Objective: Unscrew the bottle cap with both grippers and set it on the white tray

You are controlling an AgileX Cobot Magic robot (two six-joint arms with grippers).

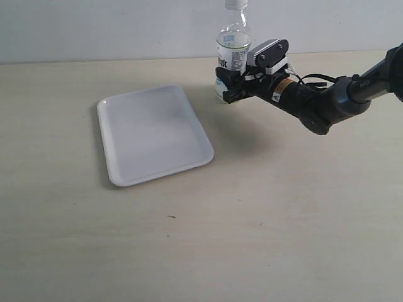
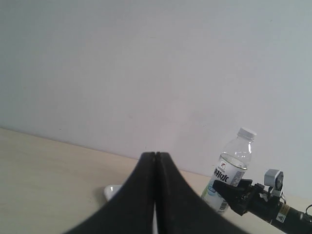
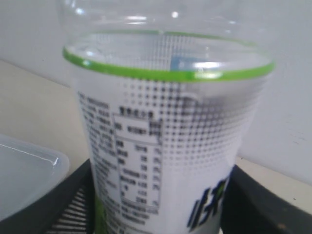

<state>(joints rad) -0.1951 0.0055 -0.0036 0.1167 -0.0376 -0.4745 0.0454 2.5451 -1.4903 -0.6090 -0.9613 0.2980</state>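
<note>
The clear bottle [image 1: 233,47] with its white-and-green label stands upright on the table, just beyond the white tray's [image 1: 154,132] far right corner. My right gripper [image 1: 225,85] reaches in from the right, its black fingers pressed against both sides of the bottle's [image 3: 165,146] lower body. The white bottle cap [image 2: 247,132] sits screwed on the neck. The left gripper [image 2: 155,161] is shut with nothing in it; it faces the bottle [image 2: 231,170] from a distance and does not show in the exterior view.
The tray lies empty on the beige table [image 1: 252,220], left of the bottle. A pale wall [image 1: 94,25] runs behind the table's far edge. The right arm [image 1: 327,100] stretches in from the right side, low over the table.
</note>
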